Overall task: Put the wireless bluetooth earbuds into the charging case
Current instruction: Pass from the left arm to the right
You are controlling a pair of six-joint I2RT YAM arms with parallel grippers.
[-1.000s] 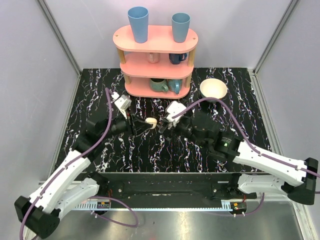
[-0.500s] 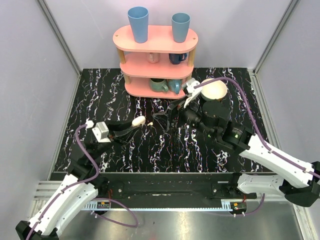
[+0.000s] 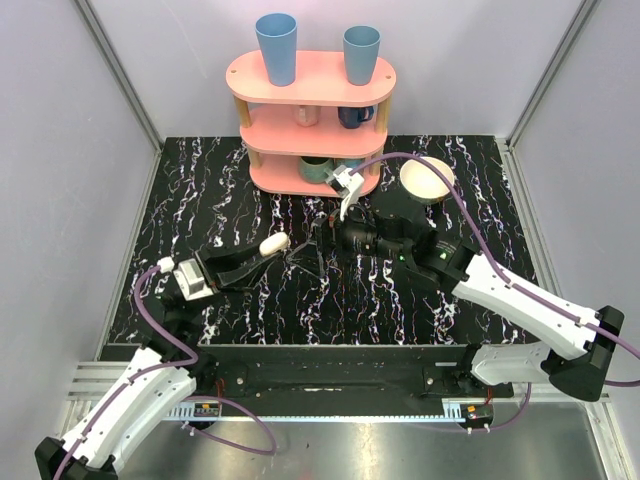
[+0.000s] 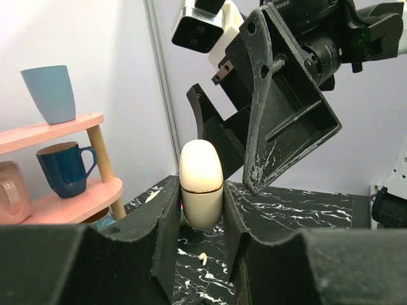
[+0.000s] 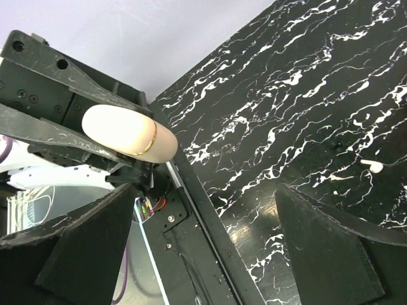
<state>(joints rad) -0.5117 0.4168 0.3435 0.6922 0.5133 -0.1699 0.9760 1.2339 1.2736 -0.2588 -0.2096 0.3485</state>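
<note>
The charging case (image 4: 201, 181) is a cream-white rounded pod with a thin seam, and it is closed. My left gripper (image 4: 200, 210) is shut on its lower half and holds it upright above the marbled table; from above the charging case (image 3: 273, 243) hangs left of centre. My right gripper (image 3: 313, 247) stands open just right of it, one of its fingers (image 4: 286, 121) looming behind the case. The right wrist view shows the case (image 5: 127, 133) off to the upper left, outside the right gripper (image 5: 203, 254). One tiny off-white earbud (image 4: 203, 257) lies on the table below the case, and the earbud (image 5: 374, 166) also shows at the right.
A pink three-tier shelf (image 3: 310, 75) with blue cups on top and mugs on its lower tiers stands at the back centre. A cream bowl (image 3: 427, 180) sits to its right. The black marbled table (image 3: 200, 190) ends in walls at both sides.
My left arm has drawn back toward the near left, still carrying the case. My right arm lifted toward the back, then swung left until its open jaws faced the case.
</note>
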